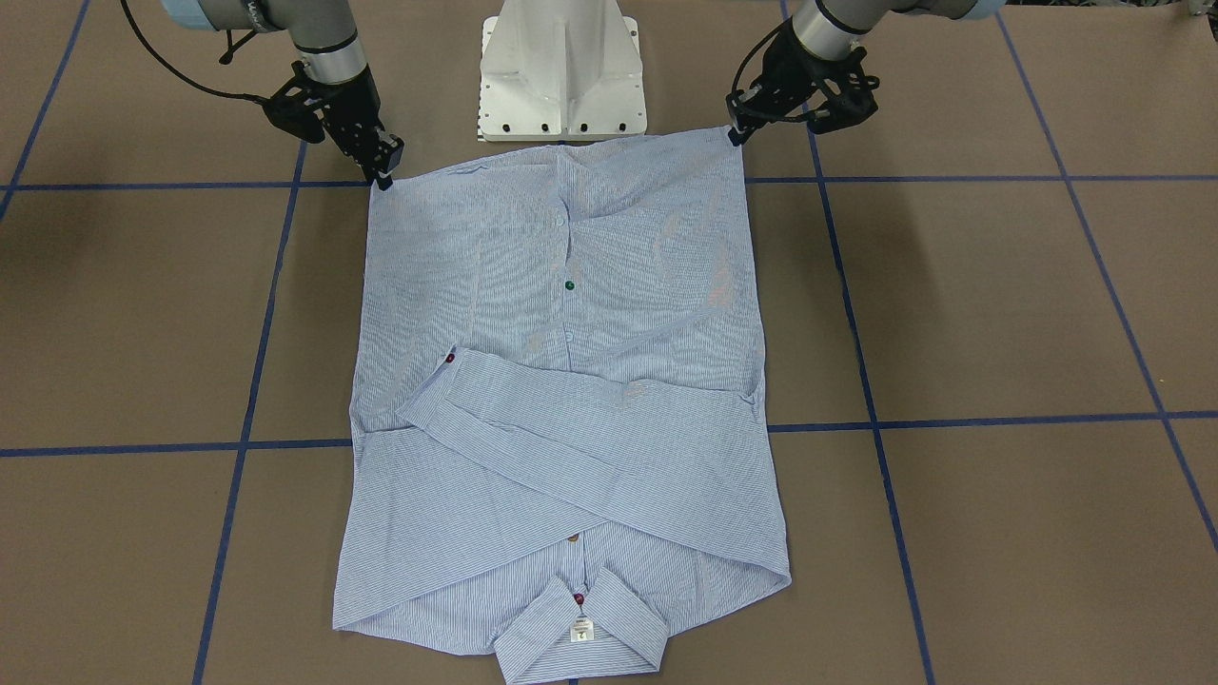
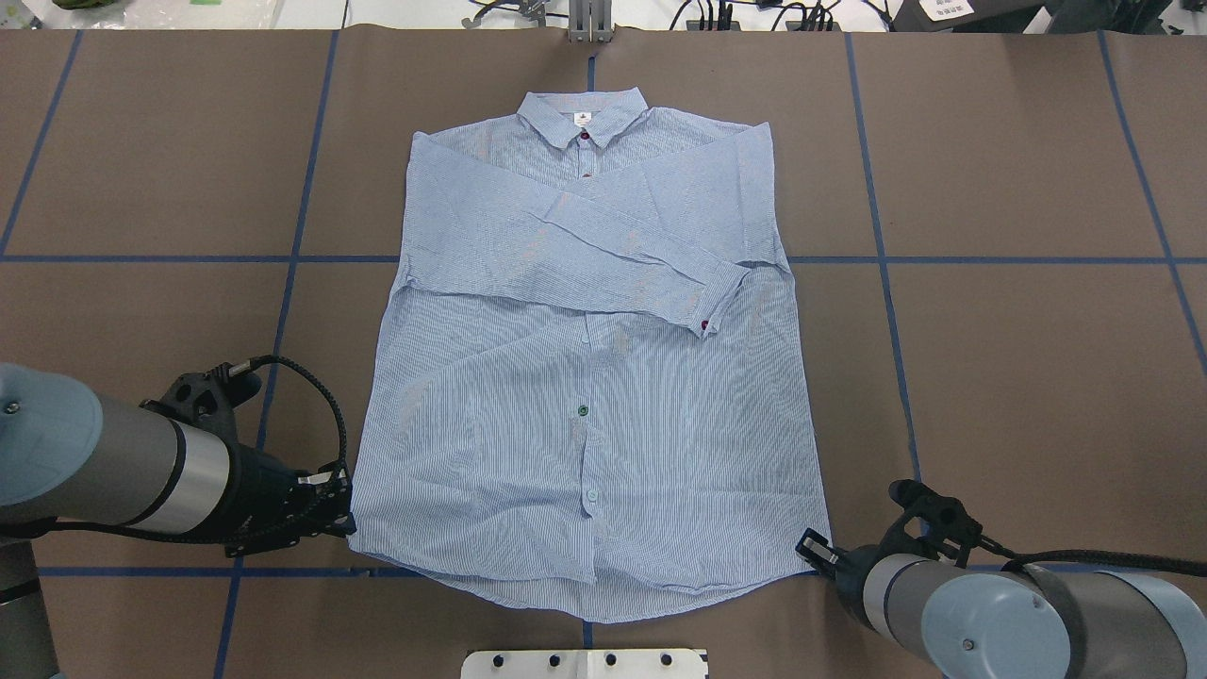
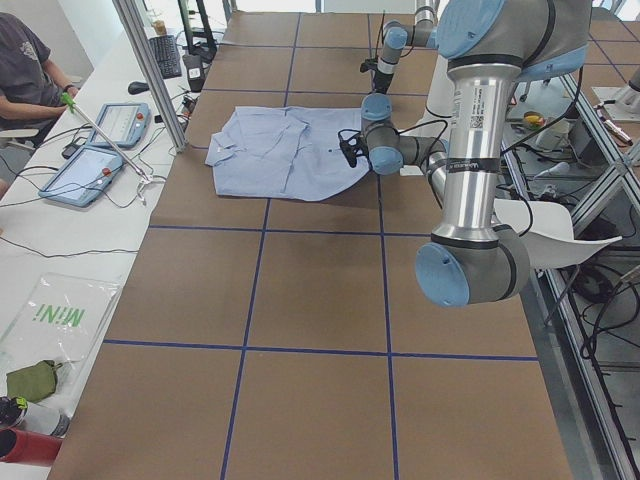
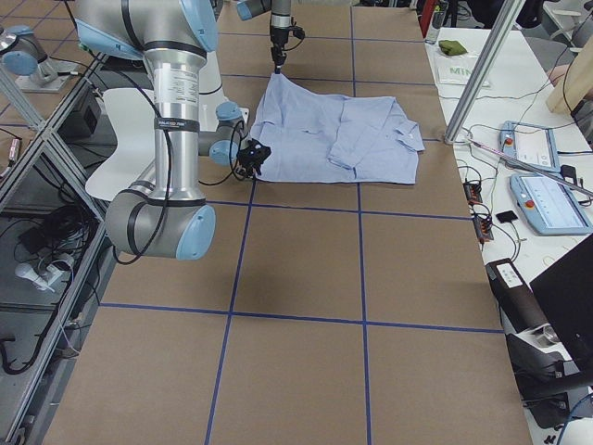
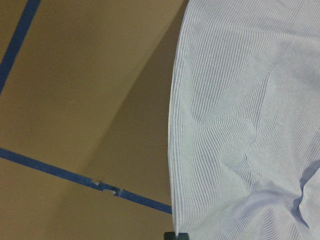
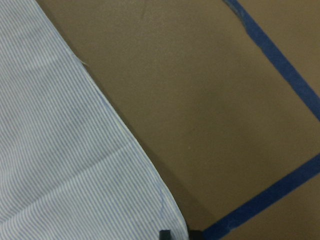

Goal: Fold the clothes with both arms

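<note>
The light blue striped shirt [image 1: 571,381] lies flat and face up on the brown table, both sleeves folded across the chest and the collar [image 2: 583,118] at the far side from the robot. My left gripper [image 2: 347,517] is shut on the shirt's near hem corner on its side, also seen from the front [image 1: 737,136]. My right gripper [image 2: 809,550] is closing on the other near hem corner [image 1: 384,178]. In the wrist views the striped cloth [image 5: 240,100] [image 6: 50,150] runs down to the fingertips at the bottom edge.
The white pedestal base [image 1: 561,67] stands just behind the hem, between the arms. Blue tape lines [image 2: 990,259] grid the table. Along the far side are an aluminium post [image 3: 150,70], tablets [image 3: 85,175] and a seated person [image 3: 25,70].
</note>
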